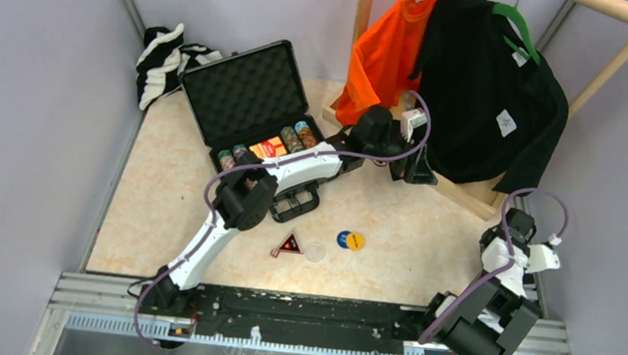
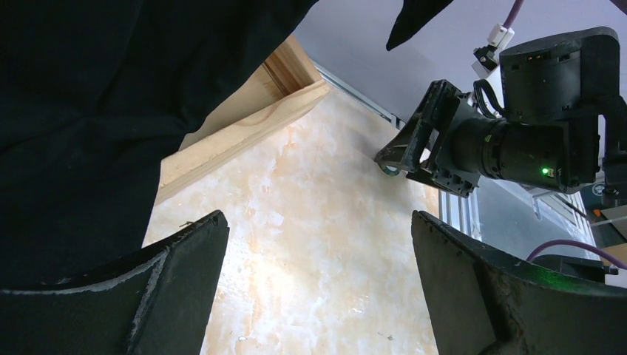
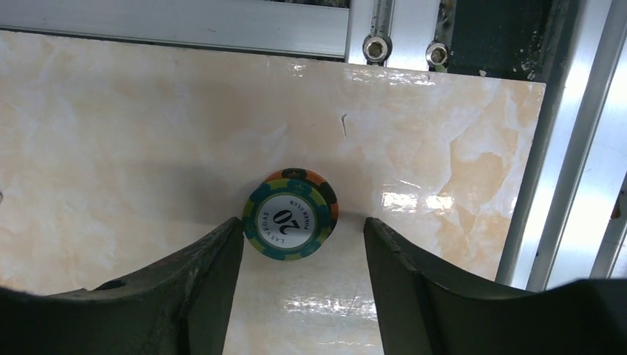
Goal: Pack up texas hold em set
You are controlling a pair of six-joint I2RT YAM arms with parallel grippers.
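The black briefcase [image 1: 244,95] lies open at the back left, with rows of poker chips [image 1: 299,134] and a red card deck [image 1: 270,147] in its base. On the table in front lie a black-red triangle [image 1: 288,244], a clear disc [image 1: 314,251] and a blue and yellow disc [image 1: 351,240]. My left gripper [image 1: 418,166] [image 2: 318,222] is open and empty over bare table beside the black shirt. My right gripper [image 1: 510,226] [image 3: 303,231] is open at the table's right edge. A small stack of chips [image 3: 290,214] sits just past its fingertips, against the left finger.
A wooden rack [image 1: 467,194] [image 2: 244,126] holds an orange shirt [image 1: 390,45] and a black shirt [image 1: 487,90] [image 2: 89,111] at the back right. A striped cloth [image 1: 162,60] lies in the back left corner. A metal rail [image 3: 562,133] borders the table next to the chips.
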